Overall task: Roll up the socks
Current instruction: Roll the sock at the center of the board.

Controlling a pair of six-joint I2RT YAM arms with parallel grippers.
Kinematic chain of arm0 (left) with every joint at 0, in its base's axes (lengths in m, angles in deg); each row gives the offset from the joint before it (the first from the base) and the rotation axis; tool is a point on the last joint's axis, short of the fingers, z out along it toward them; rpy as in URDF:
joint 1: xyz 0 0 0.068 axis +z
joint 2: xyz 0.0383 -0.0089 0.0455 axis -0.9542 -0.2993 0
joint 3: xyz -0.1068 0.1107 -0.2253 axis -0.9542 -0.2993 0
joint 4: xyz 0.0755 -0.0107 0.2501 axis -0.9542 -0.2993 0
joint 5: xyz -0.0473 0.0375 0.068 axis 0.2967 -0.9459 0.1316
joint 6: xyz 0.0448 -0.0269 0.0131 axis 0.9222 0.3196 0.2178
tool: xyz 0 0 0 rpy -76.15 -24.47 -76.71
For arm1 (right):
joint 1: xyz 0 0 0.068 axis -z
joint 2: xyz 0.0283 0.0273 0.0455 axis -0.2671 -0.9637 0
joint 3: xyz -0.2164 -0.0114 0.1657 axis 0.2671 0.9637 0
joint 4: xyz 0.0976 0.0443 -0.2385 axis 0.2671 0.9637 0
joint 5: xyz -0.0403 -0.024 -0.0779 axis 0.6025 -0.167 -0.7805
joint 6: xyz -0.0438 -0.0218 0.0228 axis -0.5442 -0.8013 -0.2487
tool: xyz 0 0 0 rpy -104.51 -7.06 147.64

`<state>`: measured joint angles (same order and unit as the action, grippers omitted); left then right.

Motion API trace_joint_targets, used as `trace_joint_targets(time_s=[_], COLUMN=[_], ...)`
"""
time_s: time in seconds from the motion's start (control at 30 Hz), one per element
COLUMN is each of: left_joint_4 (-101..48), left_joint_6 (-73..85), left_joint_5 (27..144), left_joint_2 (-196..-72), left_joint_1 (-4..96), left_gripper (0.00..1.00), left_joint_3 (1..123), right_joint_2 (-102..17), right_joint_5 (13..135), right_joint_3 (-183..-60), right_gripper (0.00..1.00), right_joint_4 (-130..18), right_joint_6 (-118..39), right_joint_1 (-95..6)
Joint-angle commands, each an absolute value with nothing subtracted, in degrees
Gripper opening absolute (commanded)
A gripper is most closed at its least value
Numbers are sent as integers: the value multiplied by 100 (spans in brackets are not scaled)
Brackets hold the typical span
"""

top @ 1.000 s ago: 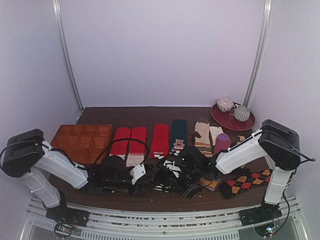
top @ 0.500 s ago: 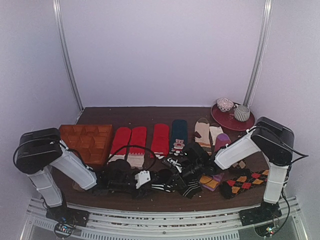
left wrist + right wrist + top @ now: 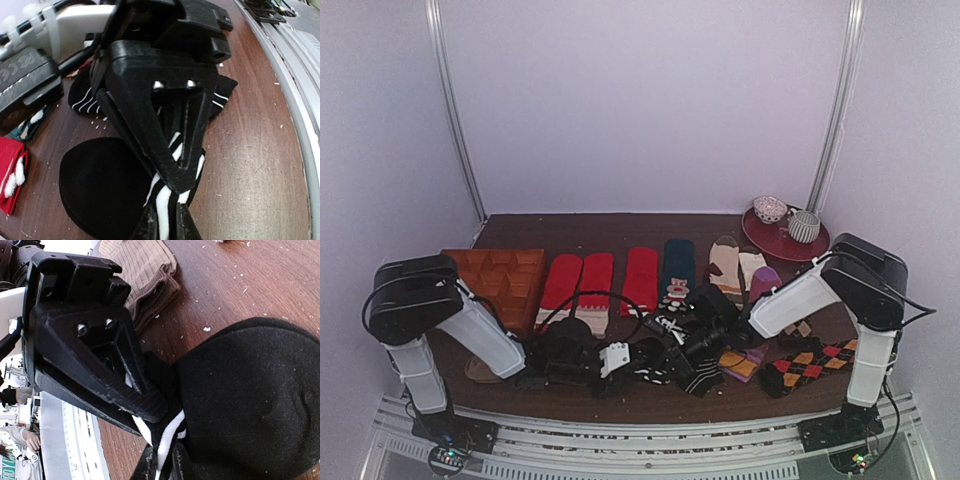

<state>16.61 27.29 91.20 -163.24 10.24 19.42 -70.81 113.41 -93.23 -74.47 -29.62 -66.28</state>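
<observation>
The mostly black sock [image 3: 100, 185] lies on the brown table, its white-banded cuff [image 3: 167, 207] bunched. My left gripper [image 3: 165, 222] is shut on that cuff. The thin-striped sock [image 3: 85, 100] lies just to the right of it. In the right wrist view my right gripper [image 3: 162, 462] is shut on a white-banded cuff beside the black sock's rounded body [image 3: 250, 405]. In the top view both grippers, left [image 3: 632, 358] and right [image 3: 688, 342], meet over the black socks [image 3: 660, 358] at the front middle.
An orange compartment tray [image 3: 495, 280] sits at the left. Red socks [image 3: 580, 280], a dark teal sock [image 3: 678, 262], tan socks [image 3: 727, 265] and a purple sock [image 3: 763, 285] lie behind. Argyle socks [image 3: 810, 365] lie at the right. A maroon plate [image 3: 785, 240] with cups stands at the back right.
My left arm has swung right, bringing its gripper in to the black socks. The right gripper has shifted slightly left and back, and the socks are bunched closer together.
</observation>
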Motion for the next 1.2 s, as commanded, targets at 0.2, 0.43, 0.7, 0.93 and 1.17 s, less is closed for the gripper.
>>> trace_joint_targets(time_s=[0.2,0.43,0.7,0.93,1.17], left_joint_4=[659,-201,-375,-489,-506], left_joint_6=[2011,1004,552,607,664], left_joint_5=[9374,9992,10141,10261,10296], left_joint_2=[-16667,-17049,-17421,-17547,-17555], left_joint_1=[1031,1062,1138,1167,1210], left_gripper=[0,0,0,0,0], left_joint_3=[2343,2462,2318,2340,2306], right_joint_2=[-7113,-5206,-4453,-4945,-5217], right_joint_5=[10596,9102,6891,6347,6186], right_joint_3=[-8988,-7943,-7223,-7402,-7511], right_gripper=[32,50,52,52,49], right_joint_4=[-6189,-7625,-8663,-8805,-8835], right_joint_6=[-3150,-3709,-5376,-5977,-6214], right_joint_1=[-6647,-6919,-8308,-8566,-8569])
